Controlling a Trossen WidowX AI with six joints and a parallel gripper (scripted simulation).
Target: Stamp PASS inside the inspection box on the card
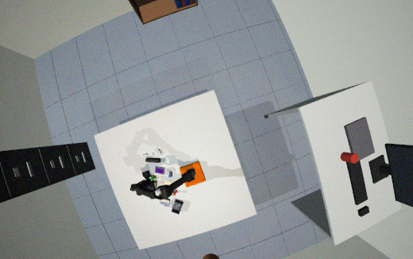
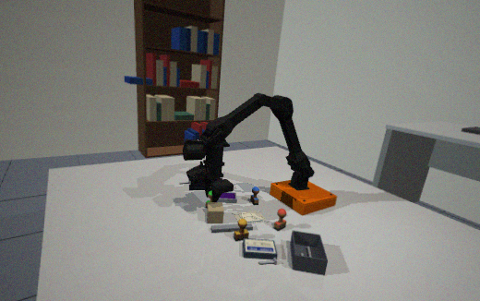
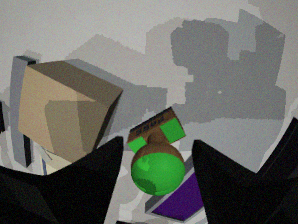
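Fingers (image 1: 147, 174) (image 2: 222, 186) open around the green-knobbed stamp, nothing gripped.
In the wrist view, you see the green knob of the stamp (image 2: 210, 194) (image 3: 158, 173) between the parted fingertips; its lettering is too small to confirm PASS. Taking the knob as centre, locate the purple pad (image 1: 160, 170) (image 2: 227, 196) (image 3: 181, 200) between four and five o'clock, the card (image 2: 249, 216) (image 3: 59, 165) at nine, partly hidden, and the tan block (image 2: 215, 213) (image 3: 62, 110) at ten, on the worktop (image 1: 222, 199) (image 2: 115, 258) (image 3: 45, 25).
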